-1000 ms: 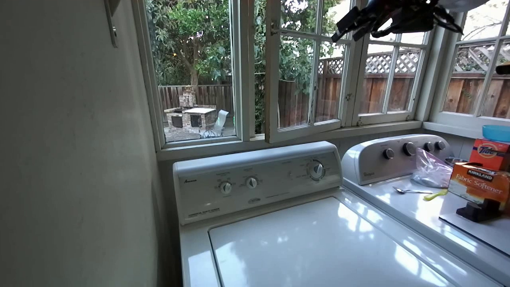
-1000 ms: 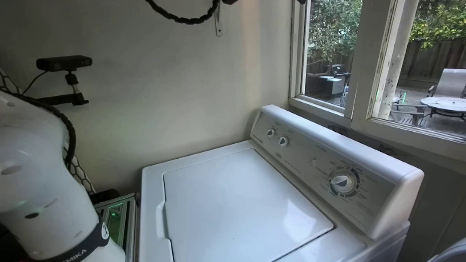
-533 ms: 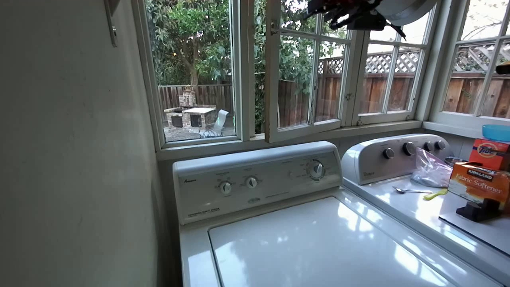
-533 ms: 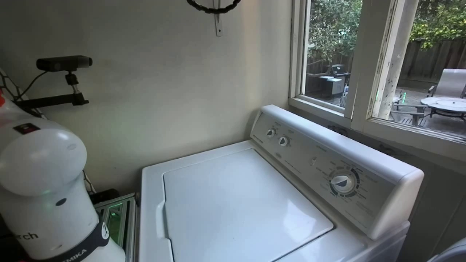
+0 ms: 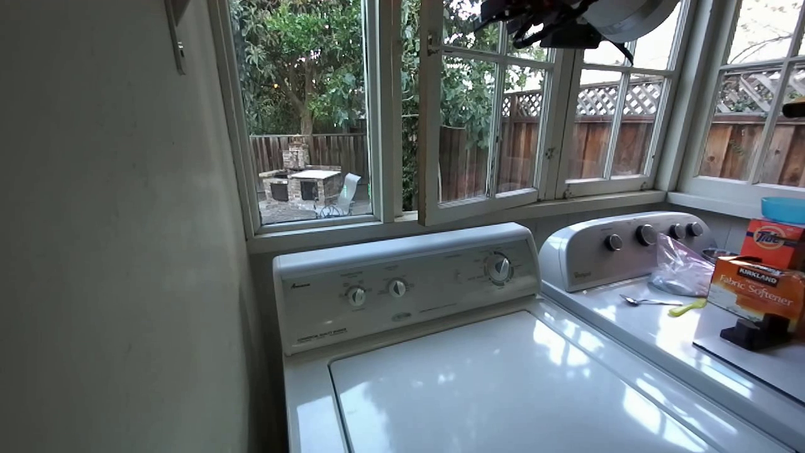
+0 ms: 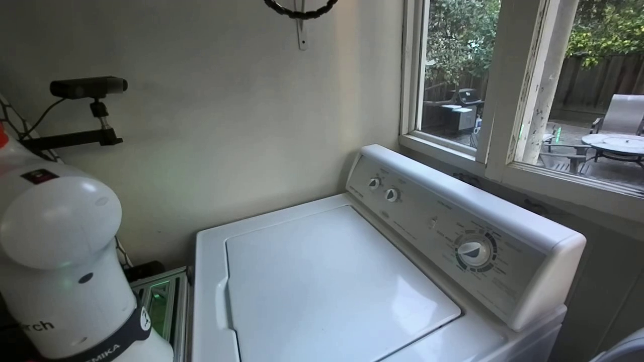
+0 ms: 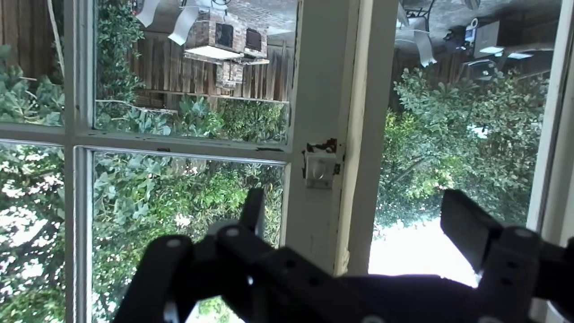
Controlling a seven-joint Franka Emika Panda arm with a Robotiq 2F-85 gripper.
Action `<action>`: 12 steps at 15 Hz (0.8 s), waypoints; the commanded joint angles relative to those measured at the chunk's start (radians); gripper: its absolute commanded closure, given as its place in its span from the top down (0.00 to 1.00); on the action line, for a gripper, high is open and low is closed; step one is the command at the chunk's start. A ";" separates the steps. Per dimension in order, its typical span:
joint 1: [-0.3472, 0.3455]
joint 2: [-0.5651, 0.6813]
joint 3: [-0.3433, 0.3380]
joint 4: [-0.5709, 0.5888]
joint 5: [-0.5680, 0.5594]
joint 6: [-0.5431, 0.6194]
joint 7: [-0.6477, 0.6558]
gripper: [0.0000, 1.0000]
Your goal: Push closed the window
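The window (image 5: 429,157) is a tall white-framed hinged sash with dividing bars. It stands ajar, swung inward over the sill above the washer. Its lower rail (image 6: 568,187) shows in an exterior view. In the wrist view, which is upside down, its stile (image 7: 314,89) with a small latch plate fills the middle. My gripper (image 5: 501,28) is high in front of the sash's upper part, partly cut off by the top edge. In the wrist view my gripper (image 7: 353,195) is open and empty, its fingers framing the sash's free edge. Contact with the sash cannot be told.
A washer control panel (image 5: 409,289) stands below the window, with the washer lid (image 6: 322,281) in front. A second machine (image 5: 629,251) holds a plastic bag, a spoon and boxes (image 5: 755,289). A camera (image 6: 88,87) is mounted near the wall beside the white arm (image 6: 60,221).
My gripper has moved left in an exterior view, across the sash's upper part, mostly in the first half second. The arm's white links and cable have shifted. The window has not moved.
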 commanded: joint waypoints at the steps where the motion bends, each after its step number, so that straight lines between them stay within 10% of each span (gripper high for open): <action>1: 0.089 0.067 -0.081 0.075 0.021 0.043 0.014 1.00; 12: -0.029 0.309 -0.062 0.470 -0.004 -0.476 0.205 1.00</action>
